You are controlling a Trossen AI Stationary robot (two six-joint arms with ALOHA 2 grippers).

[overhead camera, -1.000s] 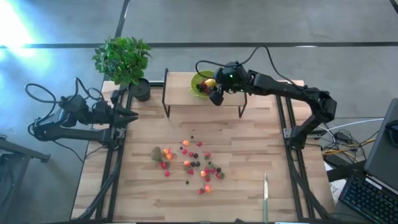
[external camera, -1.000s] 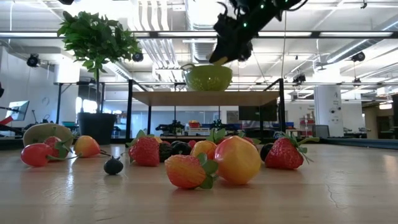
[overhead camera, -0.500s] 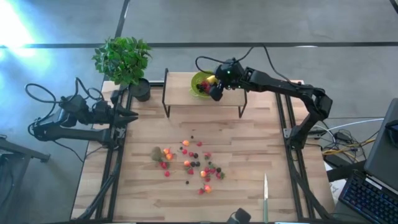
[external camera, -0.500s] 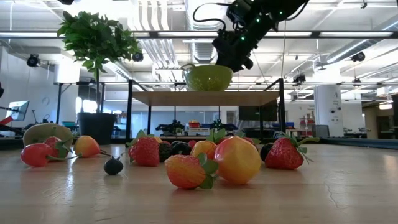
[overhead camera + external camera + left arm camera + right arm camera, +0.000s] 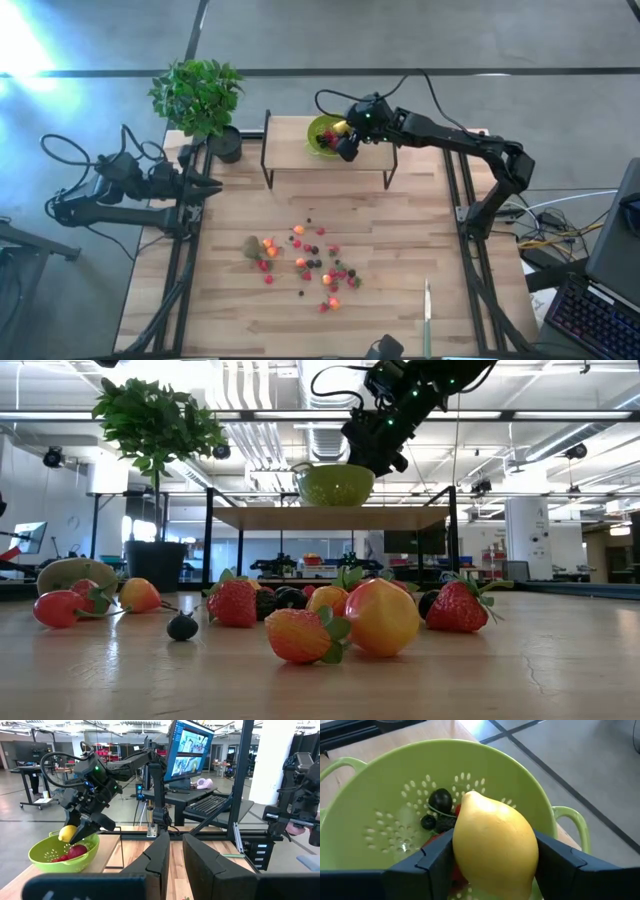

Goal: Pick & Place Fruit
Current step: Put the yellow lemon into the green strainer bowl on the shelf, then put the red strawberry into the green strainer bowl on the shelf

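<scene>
My right gripper point(image 5: 344, 141) is over the lime-green bowl point(image 5: 318, 137), which stands on a raised wooden shelf at the far side of the table. It is shut on a yellow lemon point(image 5: 495, 842). Dark berries point(image 5: 438, 805) and red fruit lie in the bowl under the lemon. From the left wrist view the lemon point(image 5: 67, 833) sits just inside the bowl's rim point(image 5: 60, 860). Small fruits point(image 5: 310, 262) and a brown kiwi point(image 5: 251, 247) lie loose on the tabletop. My left gripper point(image 5: 214, 185) is slightly open and waits at the table's left edge. My right gripper pinches the lemon's middle point(image 5: 466, 851) between its two fingers point(image 5: 432, 862), one on each side. The fingers slant down into the bowl from the table's right. The lemon is tilted, its pointed end toward the bowl's floor. I cannot tell whether it touches the fruit beneath.
A potted plant point(image 5: 200, 95) stands at the far left corner beside the shelf point(image 5: 300, 160). A green-handled knife point(image 5: 427, 315) lies near the table's near right edge. Bare wood lies between the fruit cluster and the shelf legs.
My right gripper came down with the lemon toward the bowl and slightly toward the table's far edge. The lemon, first visible above the rim in the low view, sank behind it. The gripper has stayed still for the last half second.
</scene>
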